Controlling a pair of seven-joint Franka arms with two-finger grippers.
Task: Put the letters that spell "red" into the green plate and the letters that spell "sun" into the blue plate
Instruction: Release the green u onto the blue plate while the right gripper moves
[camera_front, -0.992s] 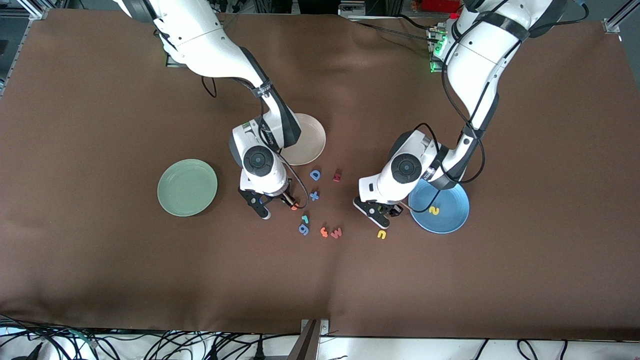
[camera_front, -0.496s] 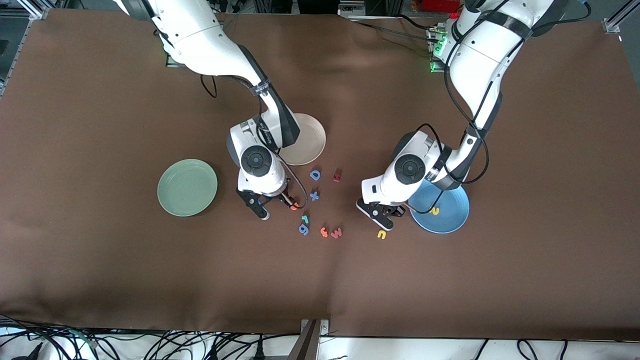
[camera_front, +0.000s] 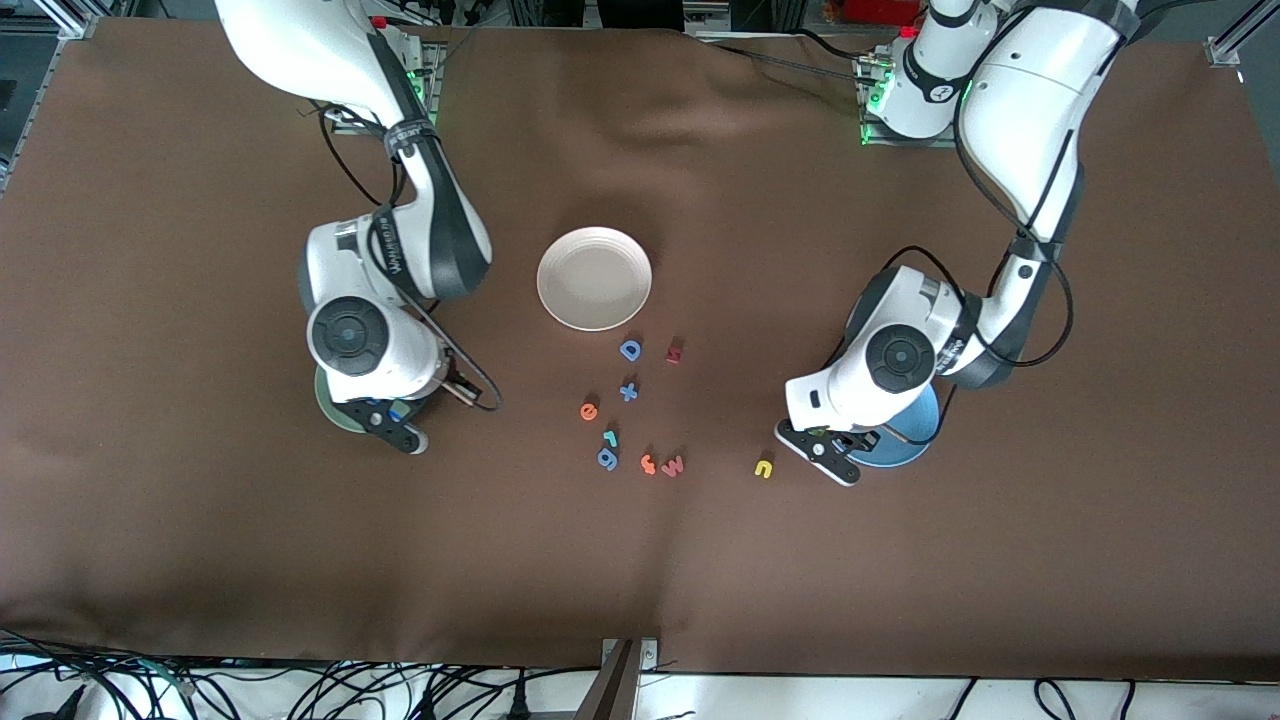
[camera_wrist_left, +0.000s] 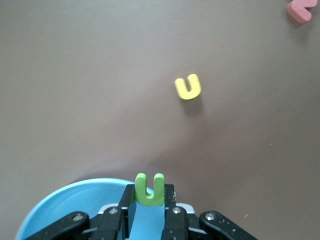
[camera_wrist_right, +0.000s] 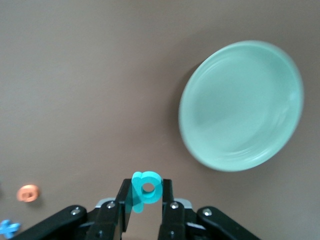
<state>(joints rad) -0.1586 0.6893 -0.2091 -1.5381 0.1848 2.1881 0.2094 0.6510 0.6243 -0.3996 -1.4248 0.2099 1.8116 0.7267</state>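
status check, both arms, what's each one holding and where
Left gripper shut on olive-green u, over blue plate rim. Right gripper shut on teal d, beside green plate. Nothing blocking.

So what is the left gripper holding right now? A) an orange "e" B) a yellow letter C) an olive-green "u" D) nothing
C: in the left wrist view the left gripper is shut on the olive-green "u", over the blue plate.
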